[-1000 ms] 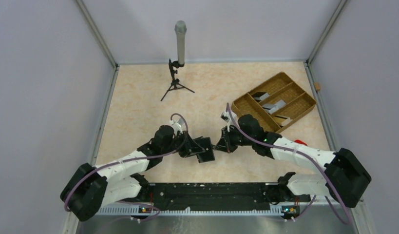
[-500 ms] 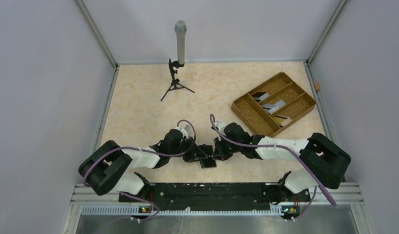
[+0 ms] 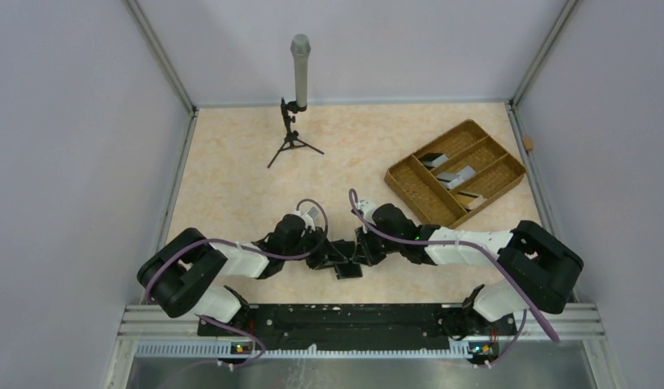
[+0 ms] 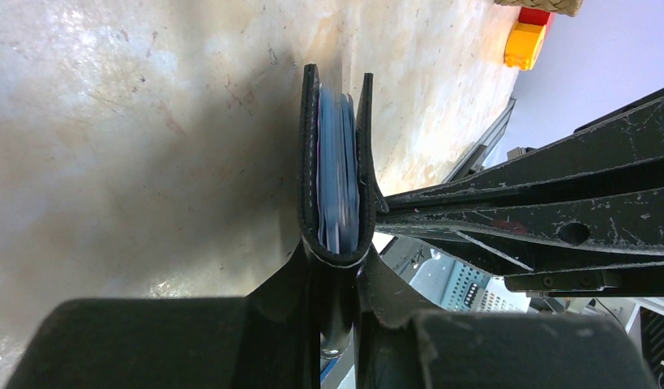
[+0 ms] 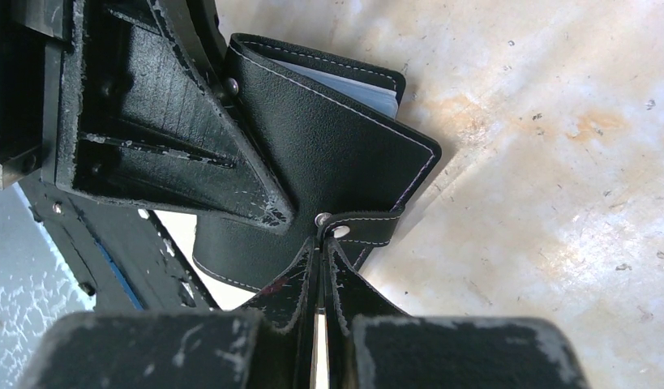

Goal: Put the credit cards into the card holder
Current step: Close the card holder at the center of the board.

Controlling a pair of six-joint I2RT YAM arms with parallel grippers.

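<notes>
Pinching card holder [image 5: 336, 154] still (barely shifted)

The card holder [image 5: 328, 154] looks like grained matt black leather (pale stitching along its edges); my fingers [image 5: 281, 301] seem scuffed plastic; the table [image 5: 555, 162] shines.

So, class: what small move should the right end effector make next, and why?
Probably draw the short black clasp tab away to unfold the black bifold card holder. The left end effector clamps its spine, the holder is folded, the right end effector pinches the tab, and grey cards lie in the brown woven tray.
</notes>
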